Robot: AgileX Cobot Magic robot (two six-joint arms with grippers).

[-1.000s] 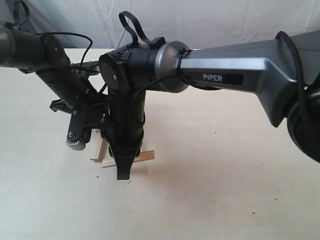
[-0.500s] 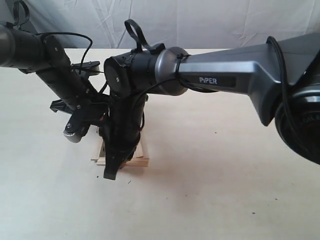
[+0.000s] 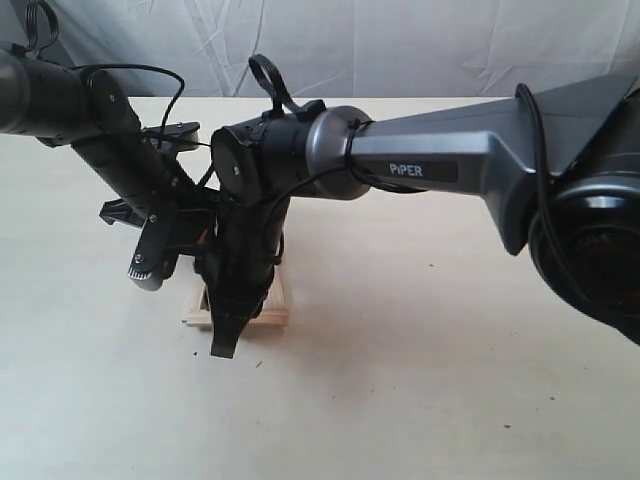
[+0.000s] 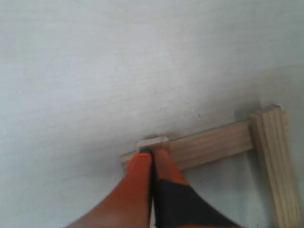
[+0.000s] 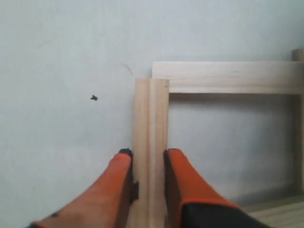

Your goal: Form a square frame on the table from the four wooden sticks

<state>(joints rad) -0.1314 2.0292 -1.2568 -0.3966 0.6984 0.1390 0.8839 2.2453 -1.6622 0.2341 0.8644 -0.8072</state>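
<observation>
The four sticks lie as a small square frame [image 3: 265, 318] on the pale table [image 3: 420, 380], towards its left half, mostly hidden in the exterior view under the two dark arms that meet above it; a wrinkled white cloth [image 3: 400, 45] hangs behind. The right pincer [image 5: 148, 153] is clamped on the side stick [image 5: 151, 109], one orange finger pressed against each long edge; the far end of that stick butts against the cross stick [image 5: 228, 77] at a tidy corner, and bits of two more strips show at the edge of the right wrist view. The left pincer [image 4: 152, 153] is closed tight, fingers together, its tips touching the end of another stick [image 4: 213, 142]; that stick runs to a corner with the end stick [image 4: 273, 161].
</observation>
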